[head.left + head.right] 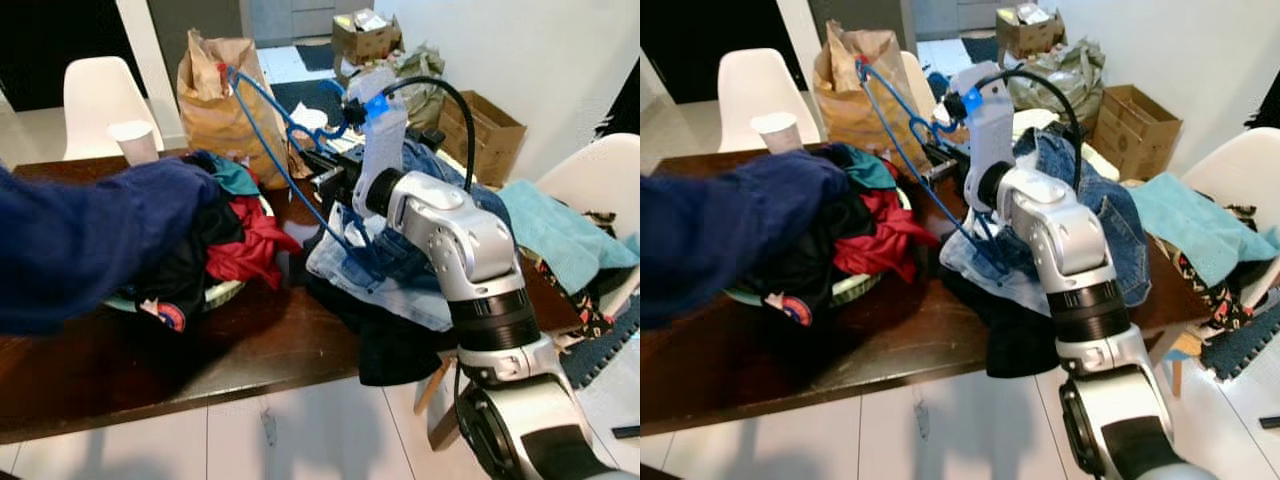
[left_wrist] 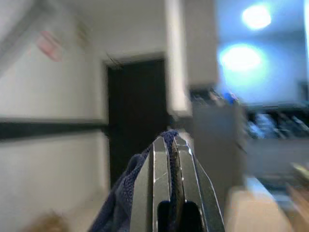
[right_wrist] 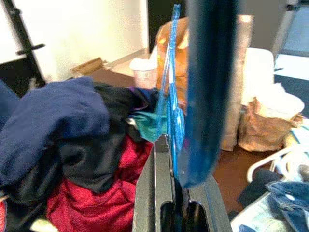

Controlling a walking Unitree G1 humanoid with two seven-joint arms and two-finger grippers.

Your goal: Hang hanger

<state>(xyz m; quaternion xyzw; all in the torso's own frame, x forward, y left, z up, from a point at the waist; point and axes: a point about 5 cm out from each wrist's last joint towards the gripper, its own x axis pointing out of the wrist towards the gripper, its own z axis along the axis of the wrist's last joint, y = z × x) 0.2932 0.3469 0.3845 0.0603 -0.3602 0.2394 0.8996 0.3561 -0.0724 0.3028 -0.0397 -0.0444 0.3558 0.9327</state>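
Navy fabric [image 1: 70, 240] across the left foreground, pinched in left gripper [image 2: 169, 145]; fingers closed tight on a fold of it per left wrist view, background there blurred. Behind it, white chair [image 1: 95, 95] and a paper cup [image 1: 133, 140] at the far edge of dark wooden table [image 1: 150, 370]. Next over, a heap of clothes in a pale basket [image 1: 215, 295]: black, teal, red garment [image 1: 250, 245] on the near right side. Brown paper bag [image 1: 220, 100] upright behind the heap. Blue hanger [image 1: 285, 160] held tilted above the table, upper end in front of the bag, lower end down over the jeans. Right gripper [image 3: 171, 145] clamped shut on the hanger, thin blue wire between the fingers in right wrist view, one thick blue bar close to the lens and out of focus. Denim jeans [image 1: 1110, 215] and other dark clothes piled under the right arm, draped over the table edge. Far right: turquoise towel [image 1: 560, 225] on another white chair, cardboard box [image 1: 490, 130] on the floor near the wall.
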